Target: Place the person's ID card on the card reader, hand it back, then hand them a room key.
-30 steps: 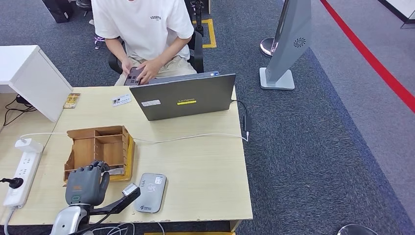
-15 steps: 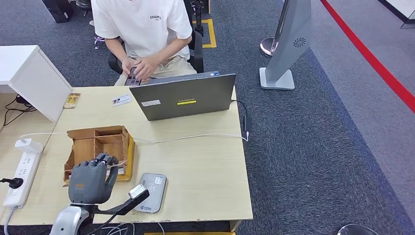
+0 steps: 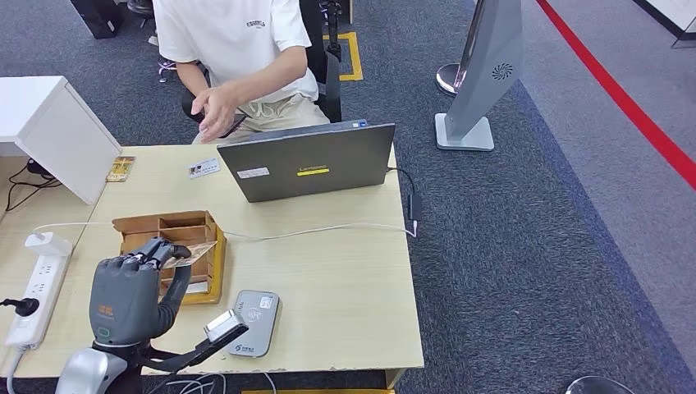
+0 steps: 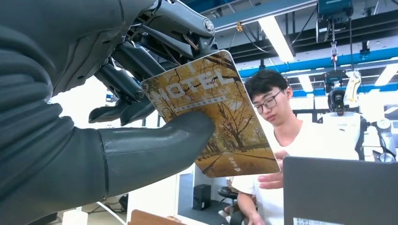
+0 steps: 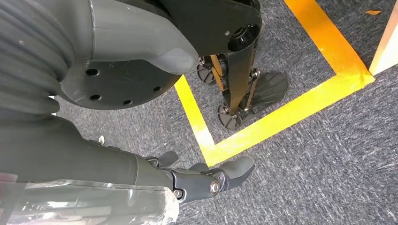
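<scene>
Left hand pinches the room key, long axis pointing toward two o'clock above the worktop; right hand hangs, fingers loosely apart, holding nothing.

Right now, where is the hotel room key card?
In the head view the key card is pinched in the left hand, raised over the wooden organizer at the desk's left; the left wrist view shows its HOTEL print.

- Room key card: golden-yellow autumn trees, white "HOTEL" lettering.
- Card reader: grey.
- Laptop: grey, yellow sticker.
- Floor tape: yellow on grey carpet.
</scene>
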### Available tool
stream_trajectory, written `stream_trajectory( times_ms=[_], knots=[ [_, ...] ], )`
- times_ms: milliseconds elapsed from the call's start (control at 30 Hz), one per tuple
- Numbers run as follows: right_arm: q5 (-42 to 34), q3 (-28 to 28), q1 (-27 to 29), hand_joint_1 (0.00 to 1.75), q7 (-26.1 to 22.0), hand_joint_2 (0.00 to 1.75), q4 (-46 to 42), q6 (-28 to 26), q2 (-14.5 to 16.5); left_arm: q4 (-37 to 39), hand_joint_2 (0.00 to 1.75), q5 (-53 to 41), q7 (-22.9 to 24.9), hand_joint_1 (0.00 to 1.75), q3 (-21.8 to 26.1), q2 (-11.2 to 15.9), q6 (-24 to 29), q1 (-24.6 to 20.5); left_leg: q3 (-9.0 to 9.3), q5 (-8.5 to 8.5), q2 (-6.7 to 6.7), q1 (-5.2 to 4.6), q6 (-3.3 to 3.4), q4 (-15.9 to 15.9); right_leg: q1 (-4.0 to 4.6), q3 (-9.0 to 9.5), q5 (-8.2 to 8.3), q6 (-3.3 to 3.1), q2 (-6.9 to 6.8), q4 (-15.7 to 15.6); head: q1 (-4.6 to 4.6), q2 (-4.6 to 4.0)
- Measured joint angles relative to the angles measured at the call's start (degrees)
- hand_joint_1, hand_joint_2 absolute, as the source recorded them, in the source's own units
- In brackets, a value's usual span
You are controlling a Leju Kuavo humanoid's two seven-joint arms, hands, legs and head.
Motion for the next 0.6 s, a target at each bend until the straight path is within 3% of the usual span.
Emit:
stream_trajectory(
  times_ms=[367,467,600],
  knots=[
    [1.48,-0.05,-0.02,0.0,0.01,1.75,0.0,0.26,0.1,-0.69,1.75,1.97,1.8,1.75,-0.22,1.12,-0.47,-5.32,0.05,0.08,-0.1,0.0,0.01,0.02,0.0,0.03,0.02,-0.01,-0.1,0.0,-0.01,0.0],
    [3.66,0.13,-0.27,0.0,0.2,1.75,0.04,0.77,0.1,4.01,1.75,1.97,4.54,1.75,0.92,1.07,-3.55,-13.21,0.01,0.24,-0.38,0.0,0.01,0.02,0.0,0.09,0.08,-0.03,-0.38,0.0,0.01,0.0],
    [6.79,1.08,-0.78,0.0,0.67,1.75,0.24,1.46,0.1,19.45,1.75,2.03,5.31,1.75,5.78,1.1,-4.85,-27.3,0.0,0.49,-0.37,0.02,-0.13,0.01,0.02,0.05,0.34,-0.15,-0.36,0.07,-0.01,0.0]
  ],
)
